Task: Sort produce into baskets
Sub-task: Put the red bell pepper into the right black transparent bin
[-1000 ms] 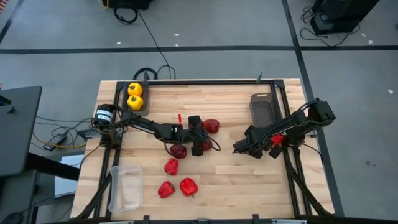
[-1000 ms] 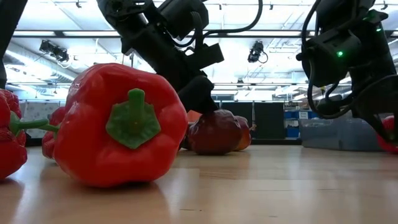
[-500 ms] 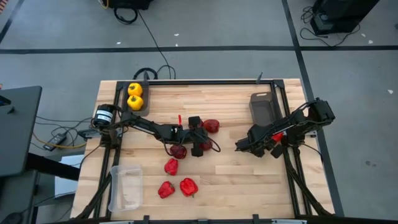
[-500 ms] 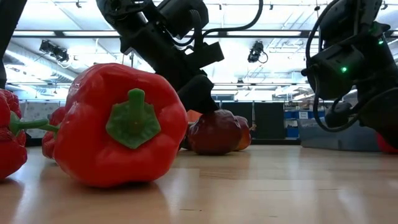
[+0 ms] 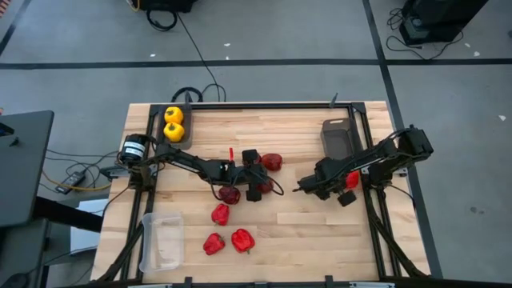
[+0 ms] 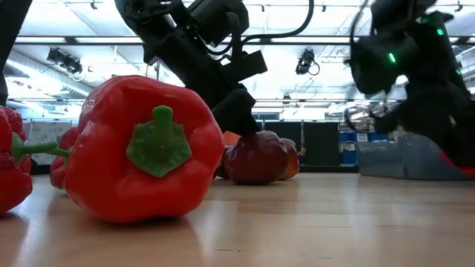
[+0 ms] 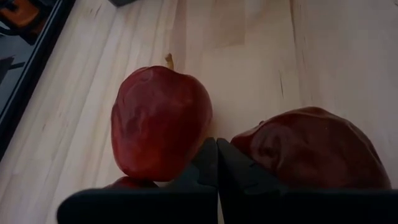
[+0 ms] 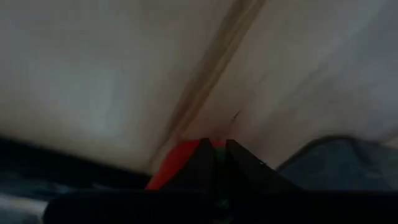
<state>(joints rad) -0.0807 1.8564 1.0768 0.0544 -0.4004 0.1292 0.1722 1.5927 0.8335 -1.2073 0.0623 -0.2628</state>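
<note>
The left gripper [image 7: 217,163], fingers pressed together on nothing, pointed into the gap between two dark maroon roundish fruits [image 7: 160,121], one on either side of its tips. The right gripper [image 8: 214,155], nearly closed, had a glossy red pepper [image 8: 172,168] just beyond its tips; whether held, I could not tell.

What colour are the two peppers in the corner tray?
Yellow peppers, in the dark tray; the high view shows them best.

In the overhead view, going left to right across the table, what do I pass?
Clear tray → yellow peppers in a dark tray → red peppers → left gripper among the maroon fruits → right gripper → empty dark tray.
</note>
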